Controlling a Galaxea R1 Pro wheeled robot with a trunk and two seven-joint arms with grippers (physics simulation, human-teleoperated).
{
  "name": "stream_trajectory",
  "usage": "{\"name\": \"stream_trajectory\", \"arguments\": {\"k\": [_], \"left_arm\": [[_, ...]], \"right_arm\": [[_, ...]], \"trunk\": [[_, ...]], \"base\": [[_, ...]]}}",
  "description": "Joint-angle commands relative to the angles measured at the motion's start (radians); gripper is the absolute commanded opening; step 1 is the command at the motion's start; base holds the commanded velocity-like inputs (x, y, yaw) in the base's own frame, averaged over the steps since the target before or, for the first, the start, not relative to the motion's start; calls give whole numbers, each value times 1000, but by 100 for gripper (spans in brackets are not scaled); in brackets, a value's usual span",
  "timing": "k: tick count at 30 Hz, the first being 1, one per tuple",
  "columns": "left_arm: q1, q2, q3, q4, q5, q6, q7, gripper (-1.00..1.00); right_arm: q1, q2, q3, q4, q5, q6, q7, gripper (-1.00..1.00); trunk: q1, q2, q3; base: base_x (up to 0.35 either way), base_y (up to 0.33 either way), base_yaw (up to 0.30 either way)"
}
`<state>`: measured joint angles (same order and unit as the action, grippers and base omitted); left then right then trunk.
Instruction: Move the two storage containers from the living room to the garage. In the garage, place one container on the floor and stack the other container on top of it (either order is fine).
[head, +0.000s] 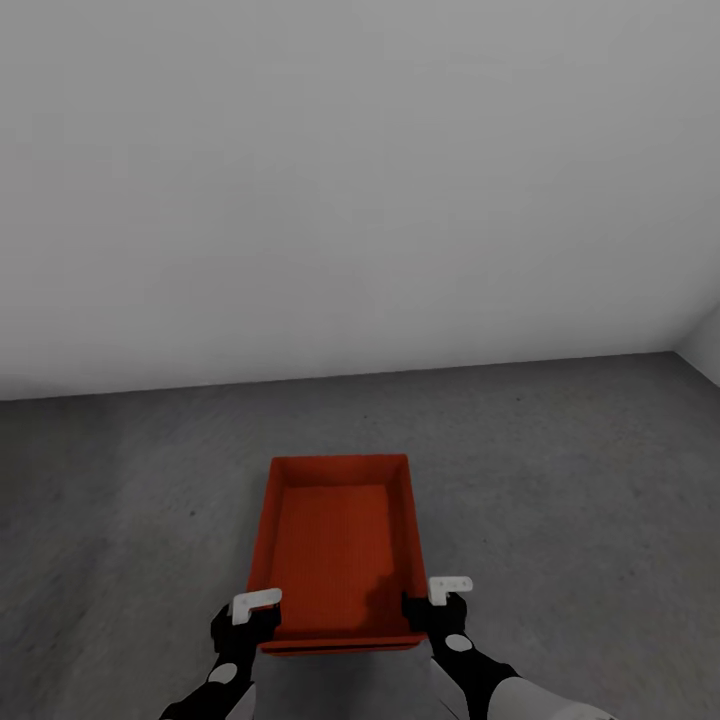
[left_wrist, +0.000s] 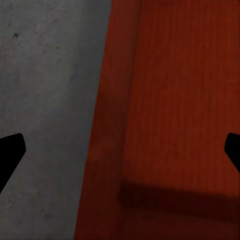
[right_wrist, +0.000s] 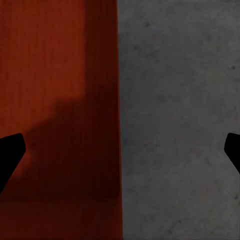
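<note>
One orange-red storage container (head: 340, 540) lies on the garage's dark grey floor (head: 570, 480), open side up and empty, its long axis pointing away from me. My left gripper (head: 250, 612) is at its near left corner and my right gripper (head: 440, 598) at its near right corner. In the left wrist view the container's side wall (left_wrist: 107, 150) runs between the widely spread black fingers (left_wrist: 10, 155) of the open left gripper (left_wrist: 120, 155). The right wrist view shows the opposite wall (right_wrist: 110, 150) between the equally spread fingers (right_wrist: 10, 155) of the open right gripper (right_wrist: 120, 155).
A plain pale grey wall (head: 360, 200) stands a little beyond the container. A second wall (head: 705, 350) meets it at the far right corner. Bare concrete-like floor spreads to both sides of the bin.
</note>
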<state>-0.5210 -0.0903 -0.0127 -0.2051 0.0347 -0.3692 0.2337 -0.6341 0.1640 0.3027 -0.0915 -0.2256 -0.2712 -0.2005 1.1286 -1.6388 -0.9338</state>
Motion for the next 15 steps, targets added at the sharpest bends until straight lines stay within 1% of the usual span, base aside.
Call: {"name": "stream_trajectory", "arguments": {"k": [1,15], "left_arm": [[-1,0,-2,1,4,-4,3,100],[-1,0,-3,1,4,-4,2,100]], "right_arm": [[-1,0,9,1,-9,-3,-4,100],[-1,0,9,1,-9,-3,-5,100]], "trunk": [[-4,7,3],[-58,105,46]], "base": [[0,0,0],[0,0,0]]}}
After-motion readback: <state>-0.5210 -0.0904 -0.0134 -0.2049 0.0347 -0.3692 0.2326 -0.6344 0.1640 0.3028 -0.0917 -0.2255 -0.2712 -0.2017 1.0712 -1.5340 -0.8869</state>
